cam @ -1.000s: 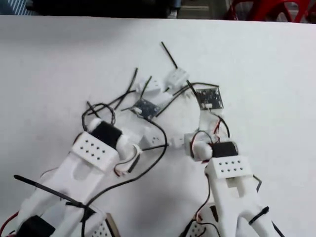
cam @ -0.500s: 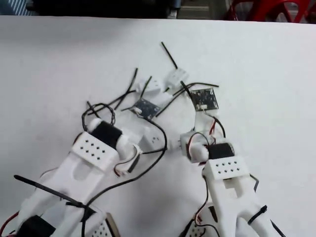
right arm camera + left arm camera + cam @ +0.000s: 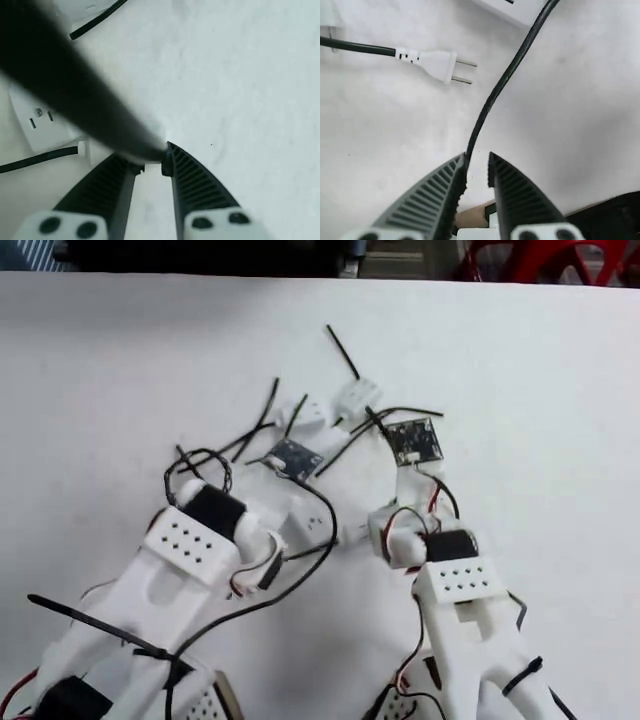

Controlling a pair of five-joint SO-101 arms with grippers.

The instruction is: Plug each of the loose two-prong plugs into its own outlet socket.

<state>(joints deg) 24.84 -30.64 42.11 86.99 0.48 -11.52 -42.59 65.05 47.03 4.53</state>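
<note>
A white outlet socket (image 3: 310,522) lies between the two arms; its two slots face my right gripper (image 3: 150,159). That gripper (image 3: 385,530) is shut on a white two-prong plug (image 3: 95,152), held just beside the outlet (image 3: 37,125). A blurred black cable crosses close in front of the right wrist camera. My left gripper (image 3: 476,159) sits low on the table, its fingers nearly together on a thin black cable (image 3: 505,80) that runs up to the outlet (image 3: 515,10). A loose white plug (image 3: 437,64) lies flat beyond it, prongs bare.
Two more white sockets (image 3: 357,395) (image 3: 308,412) lie farther back amid tangled black cables. The table's far and side areas are bare white. Red chair legs stand past the far edge.
My right gripper shifted slightly sideways with the plug, staying beside the outlet. My right arm's camera board moved a little to the left. The left arm kept still.
</note>
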